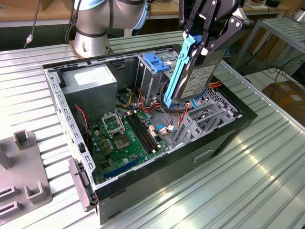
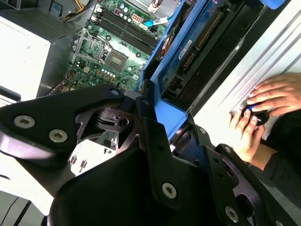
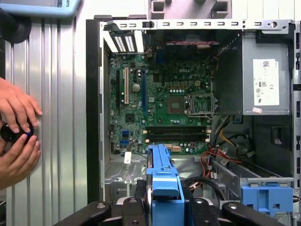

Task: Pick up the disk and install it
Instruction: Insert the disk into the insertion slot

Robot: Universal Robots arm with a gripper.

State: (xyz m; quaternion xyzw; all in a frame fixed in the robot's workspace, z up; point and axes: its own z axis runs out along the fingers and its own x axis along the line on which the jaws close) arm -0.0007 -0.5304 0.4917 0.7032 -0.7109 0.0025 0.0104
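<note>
Ribbed aluminium planks are forming the bench (image 1: 248,181), which is carrying an open computer case (image 1: 214,143) lying on its side, with a grey fixture (image 1: 24,181) sitting at the exterior view's left. Inside the case, a green motherboard (image 1: 126,138) is lying flat beside a grey power supply (image 1: 90,83). A blue handle block (image 1: 157,62) is sitting atop a metal cage at the far wall. The end effector (image 1: 204,45) is clamping the disk (image 1: 198,83) by the edges of its blue carrier, its fingers closed against both sides. The disk is hanging steeply tilted, label facing the exterior view's right, above the grey drive cage (image 1: 205,119), and whether its lower end is touching anything among the cables is unclear. In the first wrist view, two hands (image 3: 16,108) of a person are resting on a small black object (image 3: 14,133) on the bench beside the case.
</note>
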